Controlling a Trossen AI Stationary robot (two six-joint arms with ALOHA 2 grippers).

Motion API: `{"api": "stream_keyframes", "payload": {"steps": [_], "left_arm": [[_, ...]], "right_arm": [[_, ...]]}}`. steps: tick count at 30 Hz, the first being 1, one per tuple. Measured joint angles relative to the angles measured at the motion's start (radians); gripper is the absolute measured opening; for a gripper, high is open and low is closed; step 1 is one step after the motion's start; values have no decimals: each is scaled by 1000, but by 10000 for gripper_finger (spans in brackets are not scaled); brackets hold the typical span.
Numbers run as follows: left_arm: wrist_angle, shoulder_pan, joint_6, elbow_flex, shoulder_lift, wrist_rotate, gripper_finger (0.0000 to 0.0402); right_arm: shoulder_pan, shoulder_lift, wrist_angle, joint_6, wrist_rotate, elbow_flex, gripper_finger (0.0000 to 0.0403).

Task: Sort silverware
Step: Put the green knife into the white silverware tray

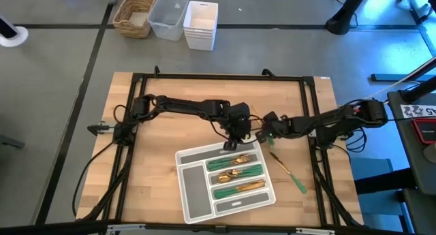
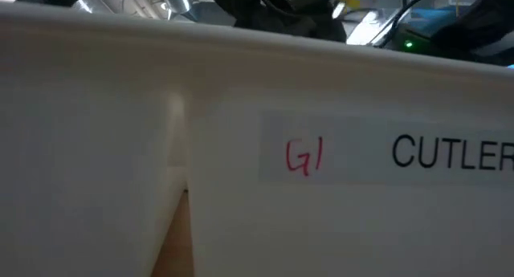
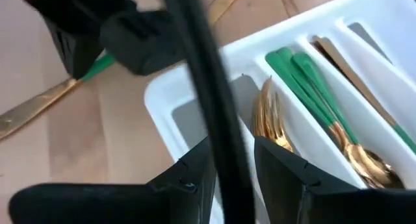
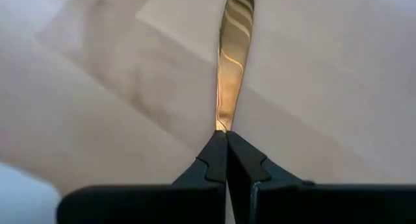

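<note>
Right wrist view: right gripper (image 4: 226, 143) clamped on knife (image 4: 233, 62), lifted for traying; left gripper (image 3: 233, 165) parted, empty, over tray (image 3: 169, 100).

Two matte-black jointed arms, left (image 1: 184, 107), right (image 1: 334, 119); thin black cables; fingers (image 4: 211, 162) dark, wedge-shaped, apparently plastic.

From overhead we are looking straight down on the whole table (image 1: 150, 160), arms and tray (image 1: 194, 187). The low camera is sitting hard against the tray's labelled white wall (image 2: 241, 213), which is filling nearly its whole picture. The left wrist camera is looking close down on the tray's corner (image 3: 169, 100) and the wood beside it, the overhead's central patch. The right wrist camera is facing bare tabletop (image 4: 97, 87) from very near.
</note>
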Motion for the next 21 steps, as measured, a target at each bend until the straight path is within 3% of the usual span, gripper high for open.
{"api": "stream_keyframes", "payload": {"steps": [11,21], "left_arm": [[-85,-27,6,-3,-67,-12,98],[-120,-39,-1,-6,-67,7,98]], "right_arm": [[-171,133,309,-222,-102,16,1],[-184,192,283,-364,-122,144,1]]}}
